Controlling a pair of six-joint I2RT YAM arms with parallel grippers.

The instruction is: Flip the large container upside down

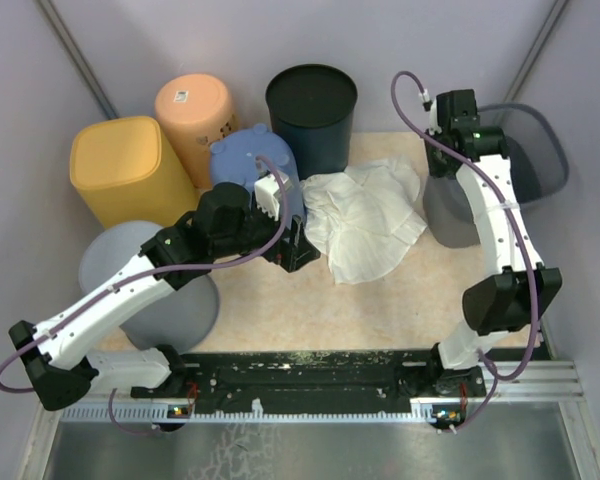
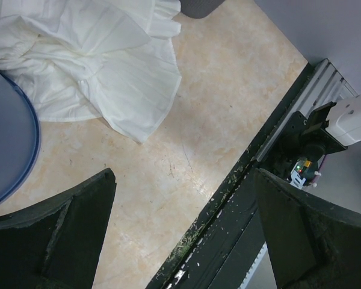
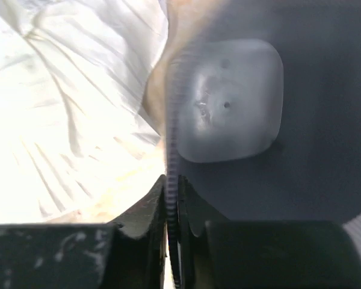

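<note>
Right fingers [image 3: 141, 211] are pinched together on the thin rim wall of the large grey container [image 1: 450, 215], one finger outside it and one inside. The right wrist view looks down past the grip into the container, where its pale, rounded-square bottom [image 3: 228, 102] shows. The container sits at the right edge of the counter [image 1: 310, 310] with its mouth facing up; whether it stands fully upright or leans slightly, I cannot tell.

Just beside its left wall lies a crumpled white cloth [image 1: 365, 220], spread on the counter between the container and a blue container [image 1: 245, 160].

Left fingers [image 2: 54, 235] are spread wide with nothing between them, hovering over bare counter at the near edge of the cloth and close to the blue container's side.

Along the back stand a dark navy bin [image 1: 312, 110], a peach container [image 1: 195, 110] and a yellow container [image 1: 130, 170], the last two bottom up. Another grey container [image 1: 175, 300] sits at the left, partly under the left arm.
</note>
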